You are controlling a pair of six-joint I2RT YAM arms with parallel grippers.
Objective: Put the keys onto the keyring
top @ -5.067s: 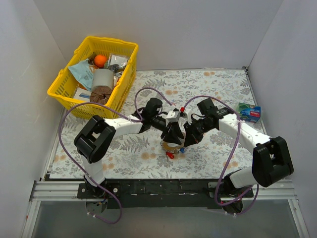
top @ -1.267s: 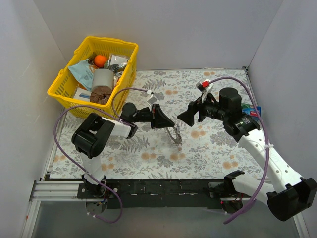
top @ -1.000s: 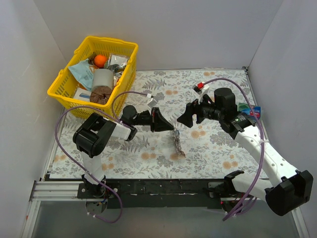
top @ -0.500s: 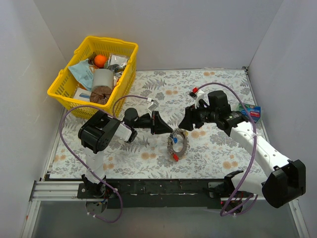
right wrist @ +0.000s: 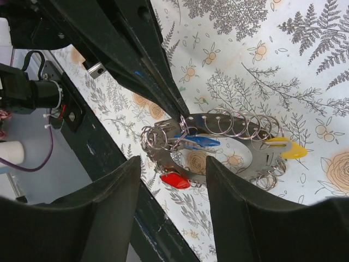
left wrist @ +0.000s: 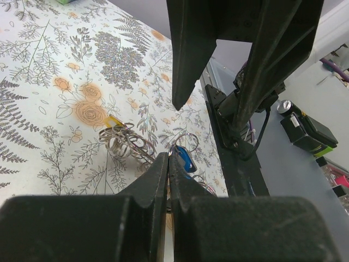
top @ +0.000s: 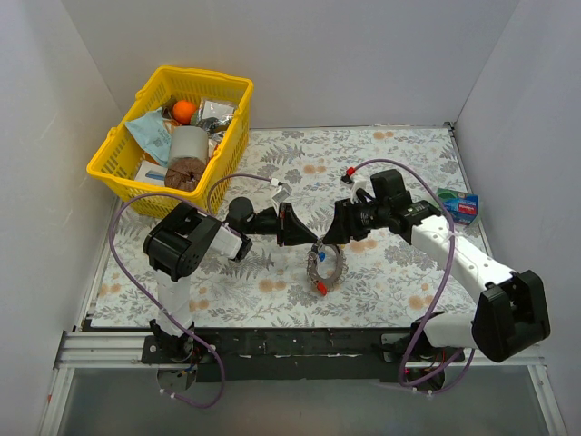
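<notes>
The keyring (top: pixel 328 266) is a flat silvery band strung with several small wire rings, hanging tilted just above the flowered table. On it are keys with blue (right wrist: pixel 204 142), red (right wrist: pixel 175 180) and yellow (right wrist: pixel 289 148) heads. My left gripper (top: pixel 311 241) is shut on the keyring's upper left edge, its fingertips (left wrist: pixel 168 159) pinched beside the blue key (left wrist: pixel 185 157). My right gripper (top: pixel 332 232) hovers over the keyring (right wrist: pixel 218 117), open (right wrist: pixel 173 164), touching nothing. Its two dark fingers (left wrist: pixel 185 54) show at the top in the left wrist view.
A yellow basket (top: pixel 107 164) holding several items stands at the back left. A small teal box (top: pixel 457 206) lies by the right wall. White walls close three sides, and a black rail (top: pixel 300 343) runs along the near edge.
My right arm has swung left and down to just above the keyring, and its jaws have narrowed. The keyring has turned from edge-on to nearly flat in the left gripper's hold.
</notes>
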